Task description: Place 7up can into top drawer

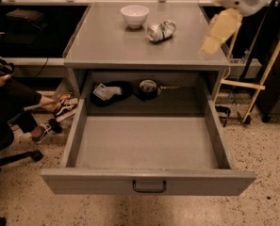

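Note:
The 7up can [161, 30], dented and silvery with green and red marks, lies on its side on the grey cabinet top [116, 48], right of a white bowl [134, 15]. The top drawer [146, 147] is pulled fully open and its tray is bare except for dark objects at the back; its front panel carries a small black bar handle [149, 187]. My gripper [207, 48] is at the low end of the cream arm at the top right. It hangs over the right edge of the cabinet top, to the right of the can and apart from it.
Dark objects [112, 92] and a round black item [149, 87] sit in the back of the drawer. A seated person [12, 100] and chair base are on the left. A wooden frame [267, 74] stands on the right. The floor is speckled.

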Robot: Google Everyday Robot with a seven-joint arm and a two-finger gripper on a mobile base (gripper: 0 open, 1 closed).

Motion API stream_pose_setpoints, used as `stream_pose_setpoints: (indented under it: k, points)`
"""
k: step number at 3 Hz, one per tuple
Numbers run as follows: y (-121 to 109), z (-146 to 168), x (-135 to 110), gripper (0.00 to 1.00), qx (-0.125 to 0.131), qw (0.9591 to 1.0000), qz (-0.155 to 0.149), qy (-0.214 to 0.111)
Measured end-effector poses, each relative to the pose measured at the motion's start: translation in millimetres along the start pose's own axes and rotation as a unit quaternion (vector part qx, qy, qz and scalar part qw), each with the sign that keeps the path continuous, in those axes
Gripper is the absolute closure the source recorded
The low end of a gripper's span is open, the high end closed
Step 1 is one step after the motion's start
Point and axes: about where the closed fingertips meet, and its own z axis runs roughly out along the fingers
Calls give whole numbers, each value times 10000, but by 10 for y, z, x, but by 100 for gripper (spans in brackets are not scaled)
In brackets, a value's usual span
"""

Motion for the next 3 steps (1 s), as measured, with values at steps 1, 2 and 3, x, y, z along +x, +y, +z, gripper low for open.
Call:
stream_pose_setpoints:
  k: [1, 2, 3]
  points:
    - [-501, 632, -297, 0, -189, 9987, 380, -287]
    - [-1091, 1111, -560, 0, 76, 9932, 861, -786]
    - [-1089, 1111, -561, 0, 74, 9932, 861, -785]
